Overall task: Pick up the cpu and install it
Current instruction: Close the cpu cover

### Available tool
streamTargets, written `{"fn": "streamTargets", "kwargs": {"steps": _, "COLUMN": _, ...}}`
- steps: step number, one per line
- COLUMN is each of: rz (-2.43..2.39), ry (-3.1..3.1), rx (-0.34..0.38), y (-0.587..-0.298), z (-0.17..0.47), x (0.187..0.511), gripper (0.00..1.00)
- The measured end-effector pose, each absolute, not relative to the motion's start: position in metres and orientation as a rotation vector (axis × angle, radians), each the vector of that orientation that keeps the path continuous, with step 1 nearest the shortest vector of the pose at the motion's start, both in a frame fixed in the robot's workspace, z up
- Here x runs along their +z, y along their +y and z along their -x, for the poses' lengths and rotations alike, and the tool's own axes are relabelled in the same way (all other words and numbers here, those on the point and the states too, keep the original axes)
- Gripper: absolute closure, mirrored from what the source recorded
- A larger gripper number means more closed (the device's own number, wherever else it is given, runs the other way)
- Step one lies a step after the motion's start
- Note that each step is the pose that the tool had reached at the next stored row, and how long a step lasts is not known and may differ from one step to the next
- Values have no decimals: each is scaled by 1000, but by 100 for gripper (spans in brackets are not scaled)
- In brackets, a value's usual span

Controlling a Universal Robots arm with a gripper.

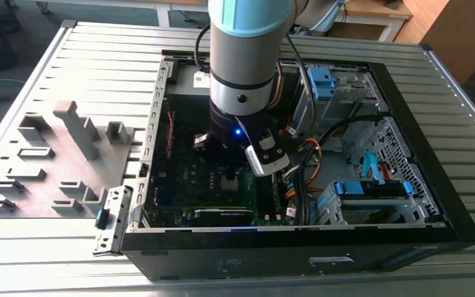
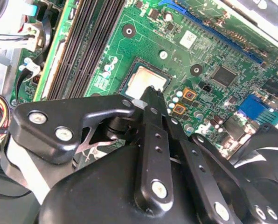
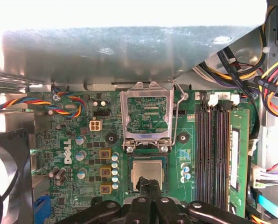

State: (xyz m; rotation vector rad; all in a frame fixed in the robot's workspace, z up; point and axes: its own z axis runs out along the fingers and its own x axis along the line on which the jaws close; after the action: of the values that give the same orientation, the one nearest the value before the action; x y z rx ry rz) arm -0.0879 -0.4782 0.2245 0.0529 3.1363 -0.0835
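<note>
First wrist view: the cpu (image 3: 148, 169) sits flat in the green board (image 3: 188, 123), beside the hinged-up metal frame (image 3: 146, 116). The gripper (image 3: 148, 183), fingers closed together, is at the cpu's edge.

Colours in and around the open black computer case (image 1: 303, 263).
Green circuit board (image 3: 185, 140) dotted with silver and orange parts; pale silvery-grey cpu (image 3: 147, 170) in a dark surround; shiny silver socket frame (image 3: 125, 116); black memory slots (image 3: 209, 149); green memory stick (image 3: 238, 154); yellow, orange and black wires (image 3: 274, 79); matt black gripper (image 3: 149, 185); grey arm (image 1: 242, 55) with a pale blue band; bright blue drive clips (image 1: 323, 83); grey ribbed table (image 1: 56, 266).
</note>
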Motion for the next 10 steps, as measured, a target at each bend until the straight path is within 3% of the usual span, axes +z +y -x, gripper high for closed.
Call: {"fn": "streamTargets", "kwargs": {"steps": 10, "rz": -53, "ry": 3136, "rx": -81, "y": -478, "z": 88, "x": 227, "gripper": 89}}
